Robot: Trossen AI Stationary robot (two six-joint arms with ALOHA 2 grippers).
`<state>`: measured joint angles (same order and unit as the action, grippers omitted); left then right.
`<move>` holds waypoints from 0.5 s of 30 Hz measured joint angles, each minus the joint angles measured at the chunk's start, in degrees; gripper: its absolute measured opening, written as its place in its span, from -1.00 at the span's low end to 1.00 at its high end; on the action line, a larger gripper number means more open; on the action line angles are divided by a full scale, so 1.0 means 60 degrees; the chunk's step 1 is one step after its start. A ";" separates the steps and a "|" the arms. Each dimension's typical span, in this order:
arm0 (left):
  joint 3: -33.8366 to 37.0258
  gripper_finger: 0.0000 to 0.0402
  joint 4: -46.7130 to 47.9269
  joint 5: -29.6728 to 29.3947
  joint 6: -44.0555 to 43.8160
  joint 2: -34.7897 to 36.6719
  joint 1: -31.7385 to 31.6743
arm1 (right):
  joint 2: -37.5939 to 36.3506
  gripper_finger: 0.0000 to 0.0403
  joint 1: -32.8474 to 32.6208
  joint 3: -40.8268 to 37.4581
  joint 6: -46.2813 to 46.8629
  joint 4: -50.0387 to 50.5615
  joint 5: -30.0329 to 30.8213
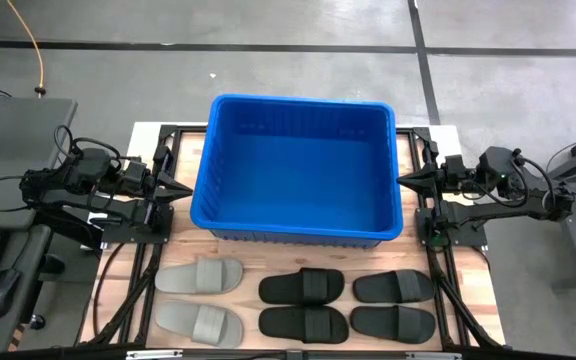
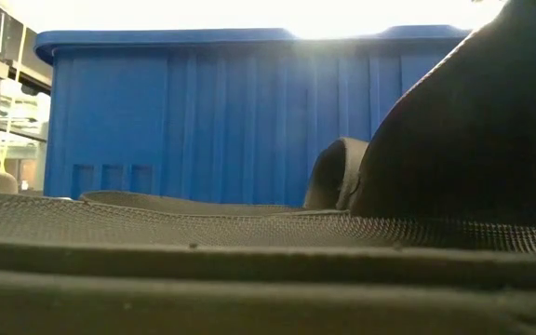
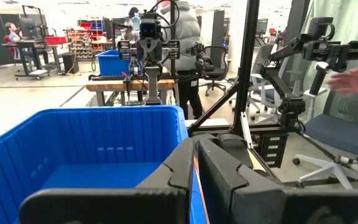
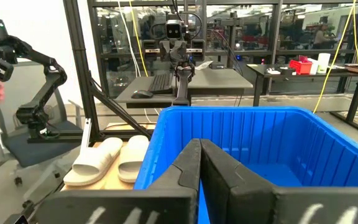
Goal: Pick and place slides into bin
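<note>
While both arms wait at the table's sides, the bin [image 1: 298, 170] takes up the middle-rear of the table [image 1: 468, 315], a big bright blue tub with ribbed walls and rolled rim, nothing visible inside it. Left arm [image 1: 68, 185] sits folded at the left edge, gripper high above the table, wrist level, pointing inward at the bin's left wall; left gripper [image 1: 180, 187] has its tip just beside that wall, apart from it, fingers pressed together, holding nothing. Left wrist view confirms: the two dark fingers [image 3: 185, 162] meet along a thin seam, bin rim just beside them. Right arm [image 1: 508, 190] mirrors it at the right edge, folded, gripper high above the table, pointing inward; right gripper [image 1: 408, 180] has its tip just beside the bin's right wall, fingers pressed together too, empty. Right wrist view shows its fingers [image 4: 194, 165] closed in front of the blue rim. Six slides lie flat on the table's front strip, near the bin's front wall but apart from it, in two rows of three. Light grey slides [image 1: 200, 276] are the left pair, one behind the other; black slides [image 1: 303, 288] fill the middle and right columns, four of them, all lying crosswise, close together but not stacked. Low view is mostly blocked by a black slide's sole and strap up close, bin wall behind. A person's hand [image 3: 356, 79] shows beyond the table in the left wrist view, near another robot arm in the room.
</note>
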<state>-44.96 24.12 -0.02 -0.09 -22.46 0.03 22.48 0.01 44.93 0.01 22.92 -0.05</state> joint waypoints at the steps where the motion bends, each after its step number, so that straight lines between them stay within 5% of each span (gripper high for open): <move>1: -0.0001 -0.91 0.0001 -0.0003 0.0003 0.0001 -0.0001 | 0.0000 -1.00 0.0000 0.0003 -0.0003 0.0003 0.0003; 10: -0.0001 -0.90 -0.0408 -0.0233 0.0001 -0.0006 -0.0004 | 0.0073 -1.00 -0.0004 -0.0014 -0.0010 -0.0670 0.0617; 15: -0.0005 -0.90 -0.0755 -0.0584 -0.0031 -0.0006 -0.0004 | 0.0535 -1.00 -0.0002 -0.0015 0.4117 -0.2585 0.2554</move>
<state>-44.99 19.59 -3.52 -0.28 -22.50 0.01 25.69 0.00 44.84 24.71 7.41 15.27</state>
